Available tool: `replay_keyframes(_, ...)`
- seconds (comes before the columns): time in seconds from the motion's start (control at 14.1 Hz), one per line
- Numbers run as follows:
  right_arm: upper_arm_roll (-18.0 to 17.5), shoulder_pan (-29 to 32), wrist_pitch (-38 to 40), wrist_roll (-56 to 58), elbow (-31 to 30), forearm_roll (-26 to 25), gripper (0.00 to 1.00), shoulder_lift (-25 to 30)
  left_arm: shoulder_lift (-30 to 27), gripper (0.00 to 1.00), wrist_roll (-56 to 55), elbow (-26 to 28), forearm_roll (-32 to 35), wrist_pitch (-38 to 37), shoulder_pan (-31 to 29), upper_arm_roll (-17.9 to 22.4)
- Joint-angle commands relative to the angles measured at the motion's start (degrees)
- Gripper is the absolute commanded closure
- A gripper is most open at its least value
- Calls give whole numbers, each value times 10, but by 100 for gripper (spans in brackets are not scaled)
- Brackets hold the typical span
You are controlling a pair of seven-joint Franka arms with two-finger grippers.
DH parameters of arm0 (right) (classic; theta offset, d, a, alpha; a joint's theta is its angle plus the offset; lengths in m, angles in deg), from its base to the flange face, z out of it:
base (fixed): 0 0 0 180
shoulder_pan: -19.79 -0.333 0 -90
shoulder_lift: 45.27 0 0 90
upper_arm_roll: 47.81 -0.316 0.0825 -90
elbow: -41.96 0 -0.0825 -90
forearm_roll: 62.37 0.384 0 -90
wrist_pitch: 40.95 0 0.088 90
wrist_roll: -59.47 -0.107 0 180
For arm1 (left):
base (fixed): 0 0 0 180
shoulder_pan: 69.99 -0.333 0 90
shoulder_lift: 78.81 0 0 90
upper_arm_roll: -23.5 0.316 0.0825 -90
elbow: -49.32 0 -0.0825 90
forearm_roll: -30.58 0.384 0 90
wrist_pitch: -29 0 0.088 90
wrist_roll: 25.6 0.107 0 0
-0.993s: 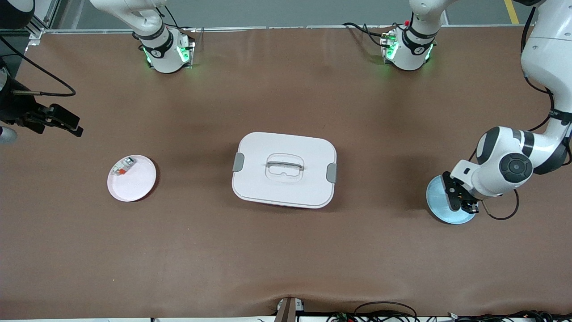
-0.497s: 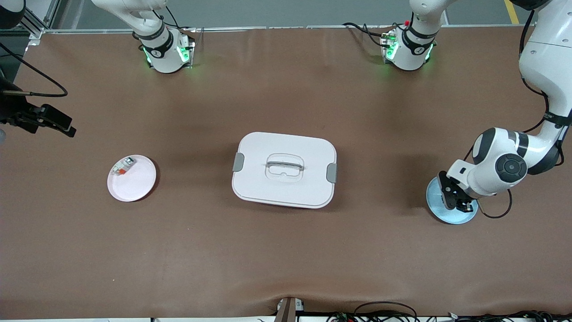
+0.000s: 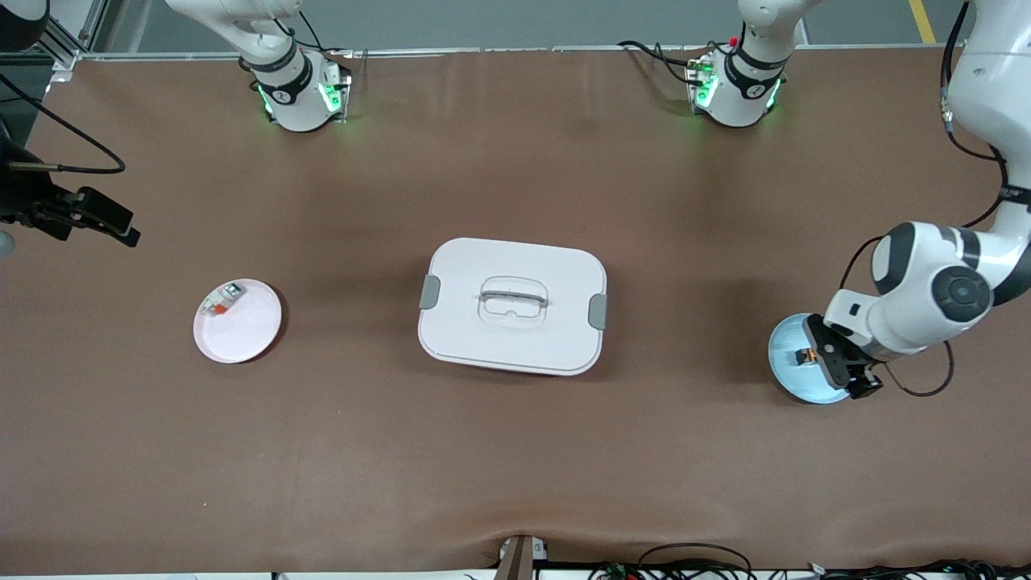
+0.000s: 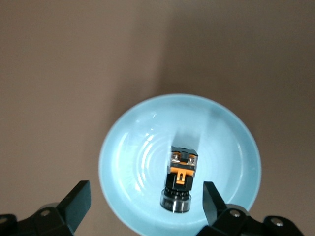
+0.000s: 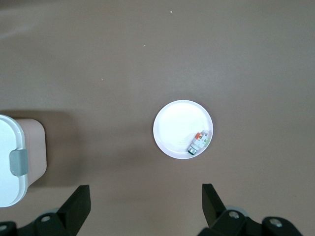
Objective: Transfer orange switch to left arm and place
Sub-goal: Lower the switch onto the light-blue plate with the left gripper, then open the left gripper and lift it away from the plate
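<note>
The orange switch (image 3: 804, 355) lies on a small blue plate (image 3: 785, 358) at the left arm's end of the table. In the left wrist view the switch (image 4: 181, 182) is black with an orange end and rests on the plate (image 4: 138, 157). My left gripper (image 3: 839, 366) hangs open just above the plate, its fingers (image 4: 78, 201) wide on either side of the switch and not touching it. My right gripper (image 3: 101, 217) is open and empty (image 5: 145, 206), up over the right arm's end of the table. The white box (image 3: 512, 306) stands mid-table.
A pink plate (image 3: 242, 330) near the right arm's end holds a small white component with a red-orange patch (image 3: 219, 300). Both show in the right wrist view: the plate (image 5: 174, 128), the component (image 5: 199, 142), and a corner of the box (image 5: 12, 157).
My left gripper has opened and risen higher above the plate, and the orange switch now shows lying on the plate. The right gripper has barely moved.
</note>
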Motion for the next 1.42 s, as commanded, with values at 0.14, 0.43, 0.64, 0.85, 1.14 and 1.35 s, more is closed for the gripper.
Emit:
replay_keyframes(0.14,-7,14,8,3,21,-3,0,-3,-59,0,-150,-55,-76,-109,-5,-37)
replay_keyframes(0.43,-2,16,9,4,29,-3,0,-2,-62,0,-292,-145,-97,-207,-6,-68)
replay_keyframes(0.64,-2,19,9,4,29,-3,0,-2,-85,0,-379,-160,-105,-233,-6,-72)
replay_keyframes(0.85,-2,19,13,5,32,-9,0,-2,-100,0,-445,-171,-114,-252,-6,-72)
replay_keyframes(1.14,-2,26,19,31,33,-5,0,-2,-124,0,-554,-197,-114,-300,-5,-82)
replay_keyframes(1.35,-2,32,19,30,33,-3,0,-2,-138,0,-611,-198,-114,-325,-5,-88)
